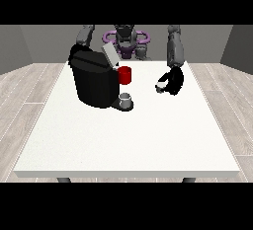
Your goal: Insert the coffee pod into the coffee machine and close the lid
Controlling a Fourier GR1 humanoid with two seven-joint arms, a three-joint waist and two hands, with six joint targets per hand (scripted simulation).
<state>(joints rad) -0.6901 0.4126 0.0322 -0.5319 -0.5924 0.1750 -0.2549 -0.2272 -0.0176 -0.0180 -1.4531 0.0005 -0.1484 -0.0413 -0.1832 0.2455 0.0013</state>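
Observation:
A black coffee machine (94, 82) stands on the left half of the white table (128, 140), and its grey lid (108, 54) is tilted up and open. On the machine's base sits a small grey cup (126, 98). The hand at the view's right (173, 80) hovers low over the table to the right of the machine, curled round a small pale coffee pod (160, 87). The hand at the view's left (75, 51) is mostly hidden behind the machine's top rear corner.
A red pod holder is fixed to the machine's spout side, towards the hand with the pod. The robot's torso (126, 39) is at the table's far edge.

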